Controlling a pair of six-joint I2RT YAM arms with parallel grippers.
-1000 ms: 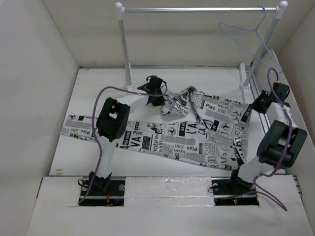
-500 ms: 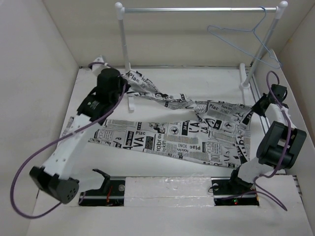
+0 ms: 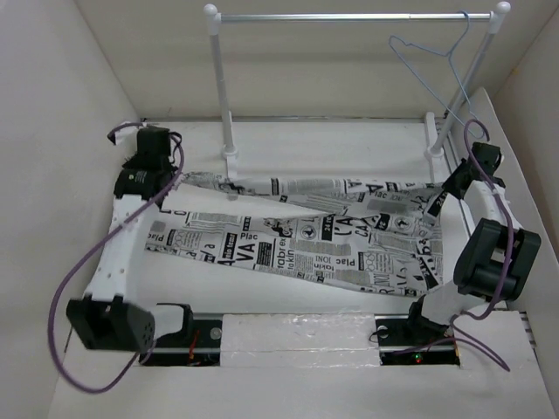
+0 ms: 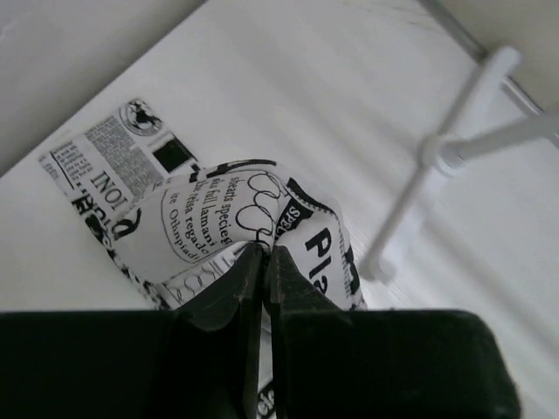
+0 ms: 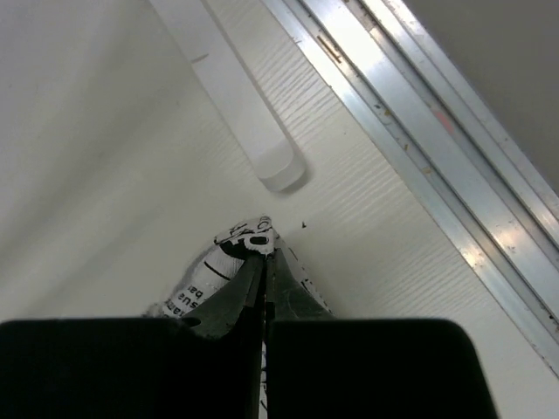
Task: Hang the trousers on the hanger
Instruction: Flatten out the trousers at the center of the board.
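The trousers (image 3: 314,236), white with black newspaper print, lie spread across the table. One leg is pulled taut toward the far left. My left gripper (image 3: 179,172) is shut on that leg's end, and the pinched fabric (image 4: 227,218) bunches in front of my jaws (image 4: 266,253). My right gripper (image 3: 444,194) is shut on the trousers' right edge; a small fold (image 5: 244,240) sticks out past my closed jaws (image 5: 265,253). The pale blue hanger (image 3: 437,65) hangs on the silver rail (image 3: 349,17) at the far right, above my right gripper.
The rail stands on two white posts (image 3: 223,96) with feet on the table; the left foot (image 4: 437,157) is close to my left gripper and the right foot (image 5: 236,113) lies just beyond my right gripper. A metal track (image 5: 437,148) runs along the right wall.
My left arm has swung from the table's middle out to the far left, pulling one trouser leg straight with it. The hanger has swung a little. My right gripper has stayed on the right edge.
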